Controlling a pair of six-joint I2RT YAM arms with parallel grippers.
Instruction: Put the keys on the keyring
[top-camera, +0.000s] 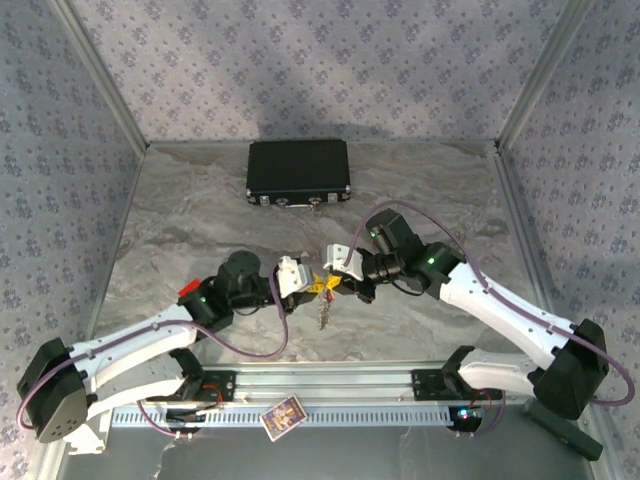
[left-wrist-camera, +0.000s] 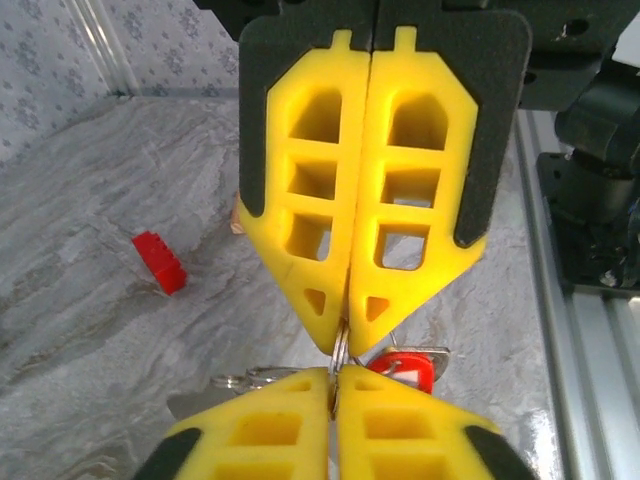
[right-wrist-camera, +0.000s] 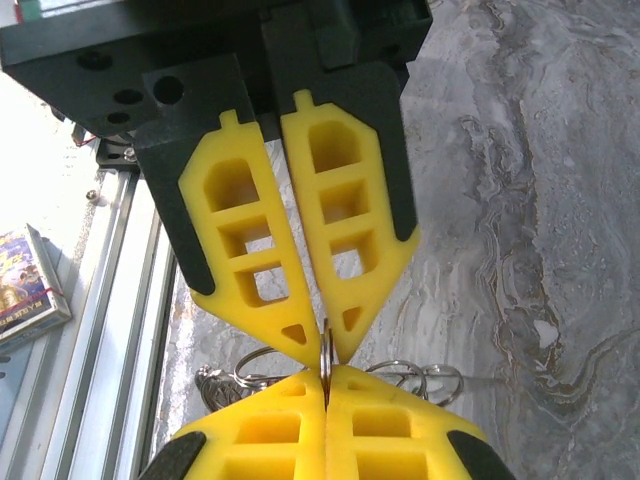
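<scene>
- Left claw (left-wrist-camera: 333, 378): fingers pressed together, with the thin edge of the keyring (left-wrist-camera: 340, 348) pinched between the tips.
- Right claw (right-wrist-camera: 326, 378): fingers likewise pressed together, nipping the same keyring from the opposite side.
- The two claws meet tip to tip, almost touching, with the keyring standing on edge between them.
- Position: the top view puts the meeting point above the middle of the table (top-camera: 450, 200), towards its near half. My left arm reaches in from the left and my right arm from the right.
- Keys (left-wrist-camera: 412, 370): one red head shows just right of my left tips, close under the keyring. In the top view a small cluster hangs below the pinch point. I cannot tell how many keys are on it.
- Small silver loops (right-wrist-camera: 420, 376) show on either side of my right tips, behind the fingers.
- Red piece (left-wrist-camera: 160, 262): lies flat on the table to the left, well apart from the claws.
- Black case (top-camera: 298, 172): shut, at the far edge, well apart.
- Card (top-camera: 282, 415): lies at the near rail between the arm bases.
</scene>
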